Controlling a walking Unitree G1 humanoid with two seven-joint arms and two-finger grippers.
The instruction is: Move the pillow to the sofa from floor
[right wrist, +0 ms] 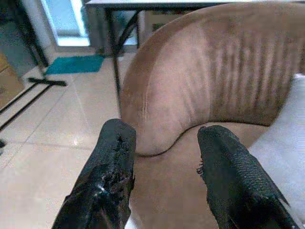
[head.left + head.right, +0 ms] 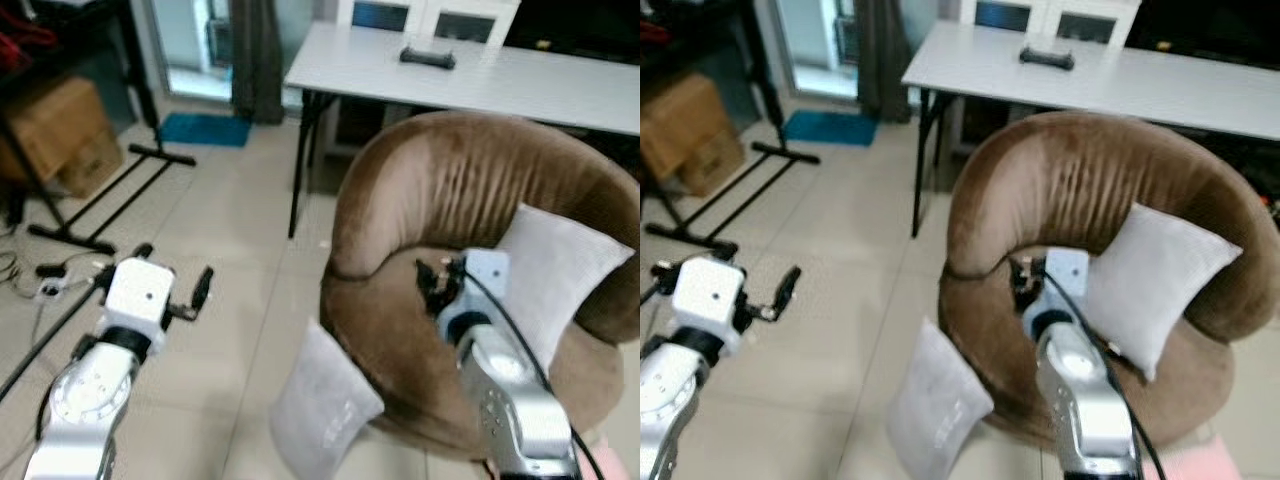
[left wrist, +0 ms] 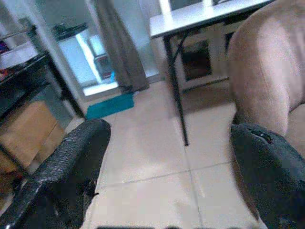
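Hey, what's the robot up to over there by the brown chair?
The robot stands facing a round brown sofa chair. One grey pillow already sits on its seat, and a second pillow leans on the floor against its base. Neither hand holds anything: the right hand is open over the seat, the left hand open above the tiles.

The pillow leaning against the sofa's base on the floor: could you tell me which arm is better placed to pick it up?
Probably the left. The floor pillow lies between the arms, but the left gripper hangs open over bare tile beside it, while the right gripper, also open, is up over the brown sofa seat.
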